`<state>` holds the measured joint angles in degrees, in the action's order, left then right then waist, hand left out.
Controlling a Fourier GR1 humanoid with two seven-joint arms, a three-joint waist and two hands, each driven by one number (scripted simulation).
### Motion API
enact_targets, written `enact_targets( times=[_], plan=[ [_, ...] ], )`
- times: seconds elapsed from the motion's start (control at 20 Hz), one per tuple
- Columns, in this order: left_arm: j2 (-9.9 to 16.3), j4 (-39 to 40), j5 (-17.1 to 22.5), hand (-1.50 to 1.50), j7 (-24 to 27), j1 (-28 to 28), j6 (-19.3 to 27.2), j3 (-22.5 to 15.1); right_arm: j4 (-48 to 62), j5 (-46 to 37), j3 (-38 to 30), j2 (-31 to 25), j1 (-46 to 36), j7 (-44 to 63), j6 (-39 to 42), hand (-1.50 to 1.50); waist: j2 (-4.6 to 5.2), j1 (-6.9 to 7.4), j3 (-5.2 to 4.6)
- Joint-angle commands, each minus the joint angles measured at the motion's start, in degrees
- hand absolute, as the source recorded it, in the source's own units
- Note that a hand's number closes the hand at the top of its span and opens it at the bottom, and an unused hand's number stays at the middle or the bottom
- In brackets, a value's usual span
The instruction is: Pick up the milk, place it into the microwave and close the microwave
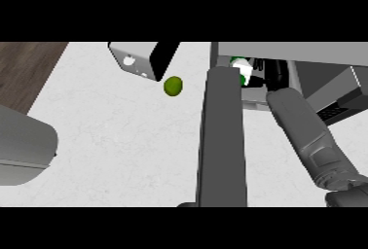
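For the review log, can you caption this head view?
Right hand reaching into the open microwave with the milk; green fruit on the counter.

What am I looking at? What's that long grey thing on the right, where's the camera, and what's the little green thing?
You are looking through a robot's eyes. The camera sits in its head and looks straight down at a white kitchen counter.

The long grey thing is the robot's right forearm. Its black right hand is up inside the microwave, right beside the white and green milk carton. The hand is partly hidden, so I can't tell if it is holding the milk.

The tall dark slab in the middle looks like the microwave's open door.

The little green thing is a small oval fruit lying on the counter, next to a grey and black box. The robot's left hand doesn't show.
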<state>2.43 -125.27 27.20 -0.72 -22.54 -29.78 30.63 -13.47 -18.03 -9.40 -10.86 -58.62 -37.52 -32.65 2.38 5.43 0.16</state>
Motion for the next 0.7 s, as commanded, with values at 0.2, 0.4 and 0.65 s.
enact_targets(
  times=[0.2, 0.4, 0.65],
  plan=[
    [0.7, 1.6, -1.0, -1.5, 0.0, 2.0, -0.5, -0.9, 3.7, -2.9, 0.6, -3.0, -1.2, -2.8, -7.8, 1.5, 1.03, 1.49, 0.07],
    [1.6, 2.5, -1.0, -1.5, -0.5, 3.9, 0.4, -0.7, 6.2, -3.7, 0.6, -6.0, -0.4, -1.2, -9.6, 1.5, 1.46, 1.61, 0.14],
    [2.2, 1.9, -2.0, -1.5, -0.8, 3.9, -0.1, -1.1, 13.2, -6.9, 2.5, -9.1, -0.1, 11.8, -22.5, -1.5, 2.19, 3.07, -0.14]
  ],
)
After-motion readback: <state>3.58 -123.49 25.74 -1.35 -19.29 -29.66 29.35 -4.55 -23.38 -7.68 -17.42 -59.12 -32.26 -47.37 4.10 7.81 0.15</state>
